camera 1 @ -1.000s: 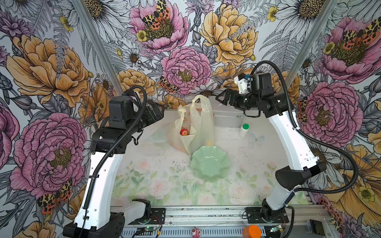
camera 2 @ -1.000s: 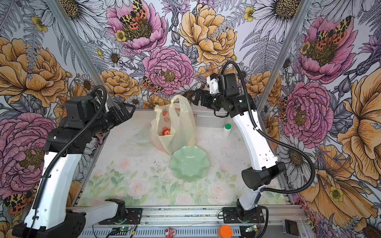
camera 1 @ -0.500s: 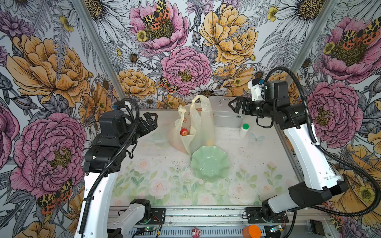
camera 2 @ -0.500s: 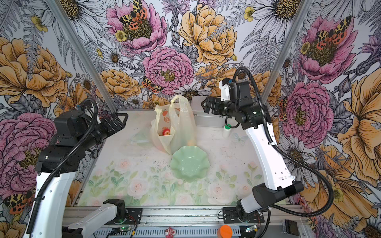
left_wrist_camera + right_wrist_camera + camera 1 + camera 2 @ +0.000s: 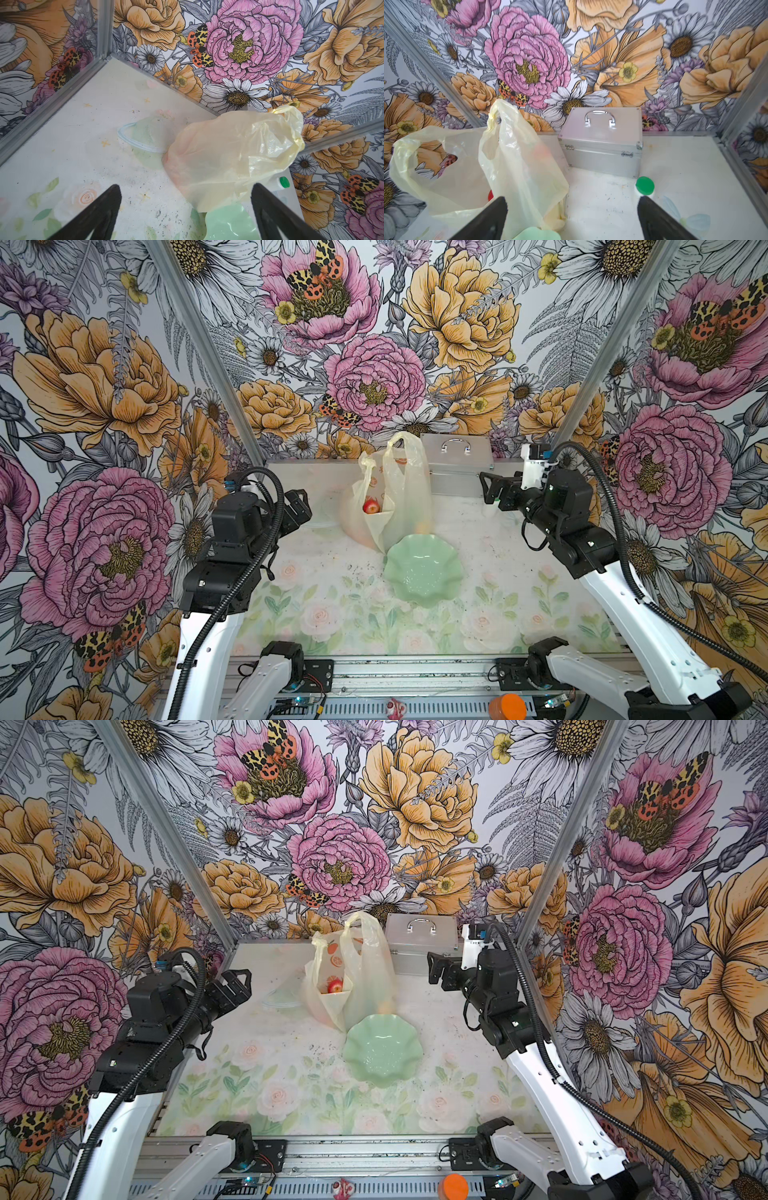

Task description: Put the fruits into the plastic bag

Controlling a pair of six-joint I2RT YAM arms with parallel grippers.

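The plastic bag (image 5: pixel 405 497) (image 5: pixel 368 973) (image 5: pixel 234 155) (image 5: pixel 519 166) stands upright at the back middle of the table, handles up and mouth open. A red fruit (image 5: pixel 371 507) (image 5: pixel 335 986) shows in its opening, and an orange shape (image 5: pixel 424 526) shows faintly through its wall. The other fruits are hidden. My left gripper (image 5: pixel 298 508) (image 5: pixel 237 982) (image 5: pixel 185 191) hangs open left of the bag, apart from it. My right gripper (image 5: pixel 488 489) (image 5: pixel 436 969) (image 5: pixel 571 202) hangs open right of the bag, holding nothing.
A pale green scalloped dish (image 5: pixel 424 572) (image 5: pixel 382 1048) lies empty just in front of the bag. A silver case (image 5: pixel 457 464) (image 5: pixel 602 145) stands behind the bag at the back wall. A white bottle with a green cap (image 5: pixel 645 185) (image 5: pixel 284 182) stands under the right gripper. A clear lid (image 5: pixel 143 141) lies left of the bag.
Both arms have drawn back from the bag, outward to their own sides and towards the front. Both grippers stayed open. The bag has not moved.
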